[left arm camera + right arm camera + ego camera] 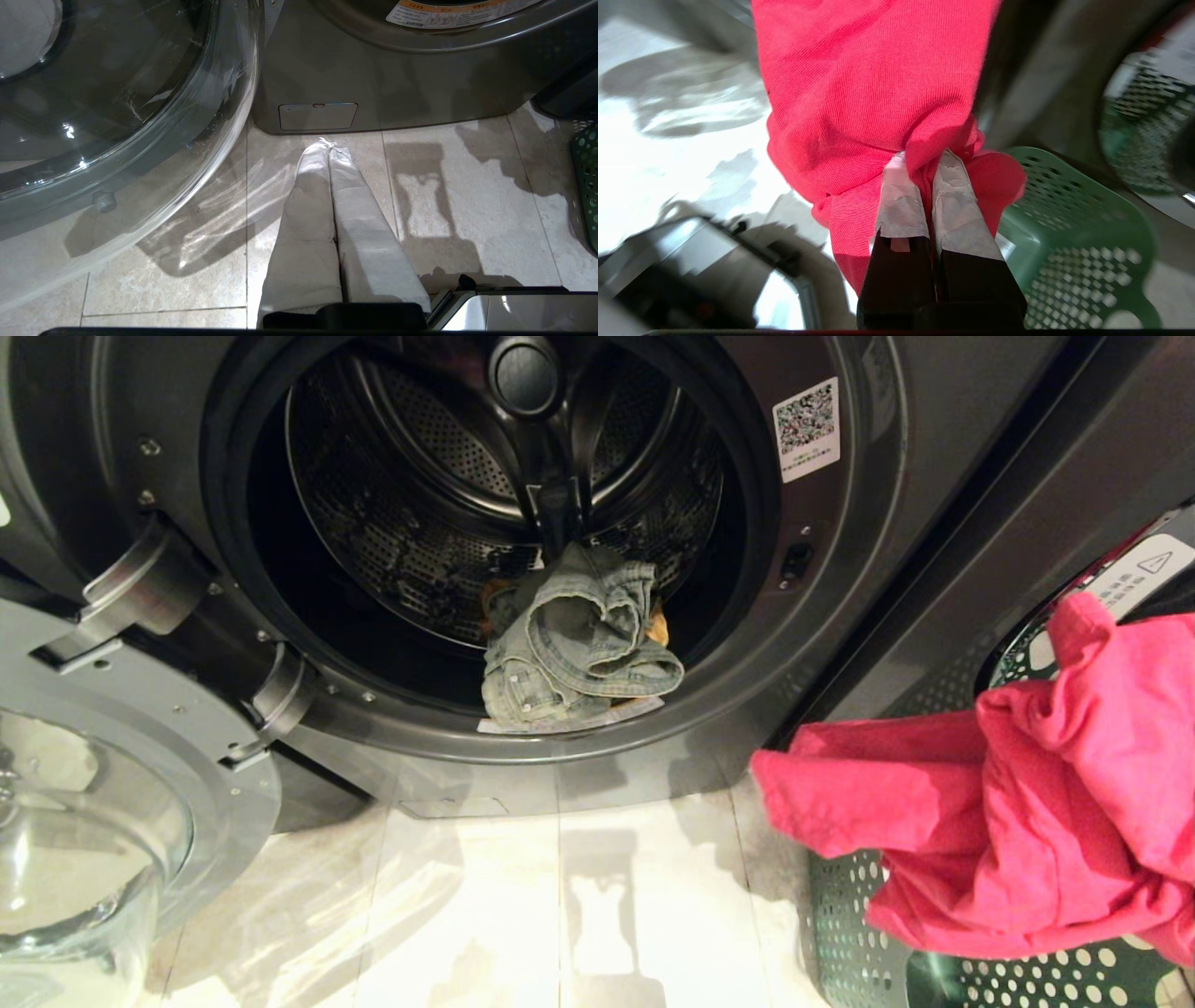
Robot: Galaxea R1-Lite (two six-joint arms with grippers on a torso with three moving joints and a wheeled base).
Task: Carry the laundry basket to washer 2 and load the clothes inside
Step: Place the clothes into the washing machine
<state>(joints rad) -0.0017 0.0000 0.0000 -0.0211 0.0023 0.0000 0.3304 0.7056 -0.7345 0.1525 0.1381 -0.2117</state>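
The right gripper point(924, 165) is clamped on a fold of the pink-red garment point(1027, 812), its two tape-wrapped fingers point(901, 200) pinched together with the cloth bunched between the tips. The garment hangs in a loose mass above the laundry basket point(868, 952), which stands on the floor at the robot's right, just beside the front of the washer point(896, 569); the basket's green perforated wall also shows in the right wrist view point(1064, 242) directly behind the held cloth. The garment is clear of the washer opening and off to its right. The washer door point(121, 784) stands swung open at the left, its glass bowl facing outward. Inside the drum point(420, 504), the grey-green denim piece point(569, 644) lies crumpled at the front lip, partly resting on the door seal, with a small edge of the yellow garment point(659, 625) showing behind it. A QR sticker point(807, 427) is fixed to the washer face, upper right of the opening; no numeral label is visible, so the machine's number cannot be confirmed. The left gripper point(329, 144) hangs low over the tiled floor point(467, 224) in front of the washer's base panel, its wrapped fingers pressed together and holding nothing, beside the open door's glass point(117, 116).
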